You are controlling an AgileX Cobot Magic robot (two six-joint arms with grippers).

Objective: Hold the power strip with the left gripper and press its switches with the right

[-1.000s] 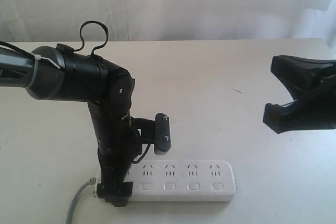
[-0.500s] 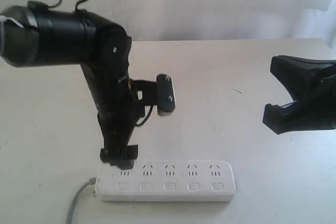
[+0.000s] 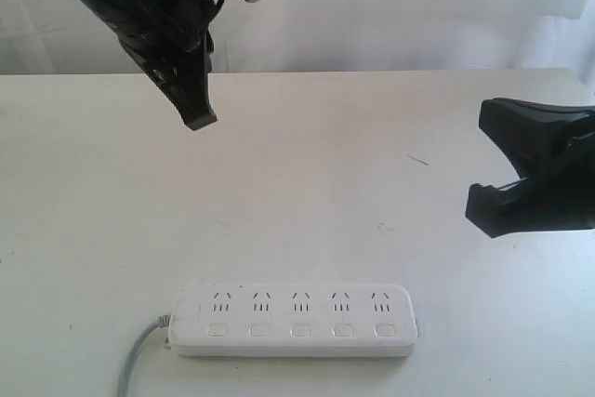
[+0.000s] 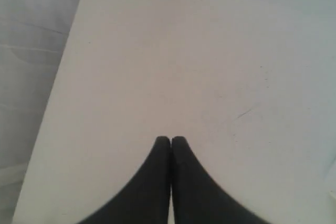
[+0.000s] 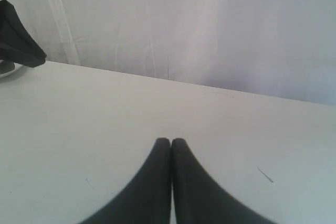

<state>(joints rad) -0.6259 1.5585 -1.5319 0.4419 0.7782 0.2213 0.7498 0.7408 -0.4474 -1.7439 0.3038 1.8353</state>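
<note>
A plain white table fills the scene, matte and faintly scuffed, with one thin dark mark on it beyond the power strip's plain end. A white pleated curtain hangs behind the table's far edge.

The power strip lies flat near the table's front edge with its outlets facing up. Its long axis runs side to side in the exterior view, roughly parallel to that edge. The grey cord leaves the strip's left end and trails off toward the front. The five switches sit in one row along the strip's near side, one in front of each outlet. Nothing touches the strip or its buttons.

The left gripper hangs in the air well apart from the strip, beyond its cord end toward the curtain, with its tip pointing down at bare table. In the left wrist view its two black fingers meet at the tips with no gap, closed on nothing.

The right gripper is well off past the strip's plain end and clear of the table top. Its fingers are likewise pressed together, empty, and aimed toward the curtain across the table's far edge. In the exterior view only a dark forked bulk of that arm shows at the frame's edge.
</note>
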